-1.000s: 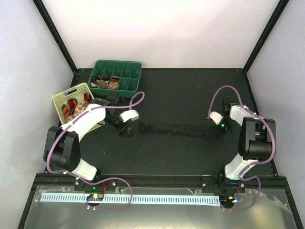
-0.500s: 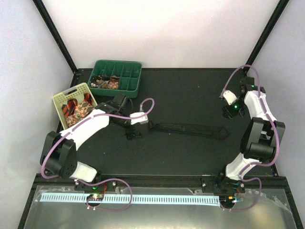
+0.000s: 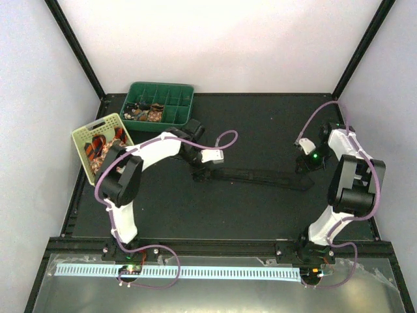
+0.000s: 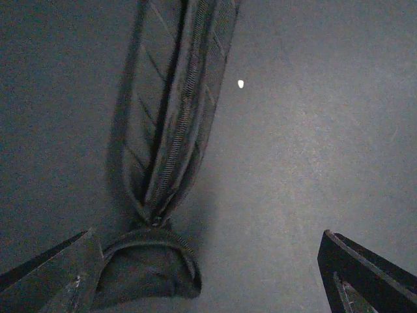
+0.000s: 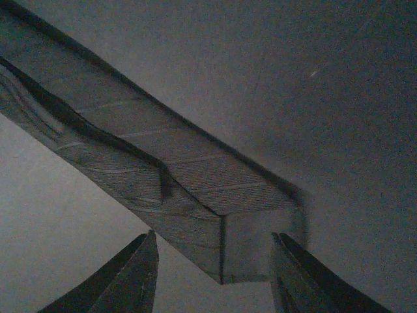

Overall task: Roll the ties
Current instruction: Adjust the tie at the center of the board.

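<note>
A very dark tie point(image 3: 260, 177) lies flat and stretched out across the middle of the black table. My left gripper point(image 3: 201, 172) hovers over its narrow left end. In the left wrist view the gripper point(image 4: 208, 277) is wide open and the tie point(image 4: 176, 117) runs away from it. The tie's tip point(image 4: 146, 267) is curled into a small fold next to the left finger. My right gripper point(image 3: 306, 164) is over the wide right end. In the right wrist view it point(image 5: 215, 274) is open, with its fingers on either side of the tie's pointed end point(image 5: 195, 182), not gripping it.
A green compartment tray point(image 3: 174, 98) at the back left holds rolled ties point(image 3: 146, 114). A pale yellow-green basket point(image 3: 83, 135) beside it holds orange-striped and floral ties point(image 3: 101, 147). Purple cables loop over both arms. Black frame rails edge the table.
My left gripper has moved right, to the tie's narrow end. My right gripper lifted toward the back right, then came back down over the wide end.
</note>
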`<state>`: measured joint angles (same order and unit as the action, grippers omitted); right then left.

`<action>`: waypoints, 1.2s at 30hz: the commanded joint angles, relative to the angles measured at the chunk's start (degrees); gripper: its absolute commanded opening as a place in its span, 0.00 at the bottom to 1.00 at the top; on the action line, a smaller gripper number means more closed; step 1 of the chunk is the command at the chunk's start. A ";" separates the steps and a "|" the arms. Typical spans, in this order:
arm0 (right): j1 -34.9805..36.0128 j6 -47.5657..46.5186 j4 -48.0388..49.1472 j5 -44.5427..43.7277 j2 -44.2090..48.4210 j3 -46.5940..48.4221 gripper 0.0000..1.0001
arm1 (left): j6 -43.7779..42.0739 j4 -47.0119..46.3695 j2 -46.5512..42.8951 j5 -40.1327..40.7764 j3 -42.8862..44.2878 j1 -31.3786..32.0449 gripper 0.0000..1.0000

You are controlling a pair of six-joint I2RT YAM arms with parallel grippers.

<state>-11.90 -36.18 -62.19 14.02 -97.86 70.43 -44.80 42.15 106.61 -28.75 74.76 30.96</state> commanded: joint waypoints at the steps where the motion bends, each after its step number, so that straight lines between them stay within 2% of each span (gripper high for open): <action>1: 0.34 -1.63 3.55 -1.48 -3.06 -3.55 0.47 | 0.02 4.77 3.29 3.29 3.66 2.74 0.92; 6: 0.30 -3.66 7.07 -4.12 -3.69 -8.75 0.43 | -0.99 6.71 7.29 6.19 5.19 4.78 0.86; 9: 0.28 -4.45 7.68 -5.07 -3.99 -10.67 0.42 | -0.32 8.17 8.15 7.35 5.33 5.68 0.74; 16: 0.16 -8.16 7.47 -8.94 1.32 -16.69 0.41 | 1.24 5.97 2.79 3.53 -3.41 7.14 0.55; 20: 0.16 -8.79 5.27 -9.37 2.64 -16.79 0.41 | 2.71 4.77 -0.41 0.75 -6.26 7.40 0.51; 26: 0.21 -7.69 3.23 -8.77 2.54 -12.26 0.43 | 6.72 4.42 -1.72 -0.53 -5.30 5.34 0.53; 29: 0.16 -7.61 1.36 -4.67 3.99 -9.30 0.48 | 7.58 0.17 -5.35 -1.96 -6.51 3.23 0.67; 31: 0.23 -8.17 0.40 -0.82 5.05 -8.12 0.52 | 5.97 -2.37 -6.80 0.24 -6.82 3.27 0.76; 34: 0.60 -8.10 0.97 2.42 4.87 -6.79 0.57 | 4.94 -4.73 -5.81 3.83 -5.68 3.30 0.80; 36: 0.89 -7.36 2.00 1.48 2.94 -5.70 0.58 | 4.91 -4.38 -3.40 4.75 -3.76 3.36 0.80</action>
<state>-11.55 -43.66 -60.25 11.97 -94.17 62.41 -38.92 41.15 100.82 -26.35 68.25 34.09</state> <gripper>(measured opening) 0.573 0.799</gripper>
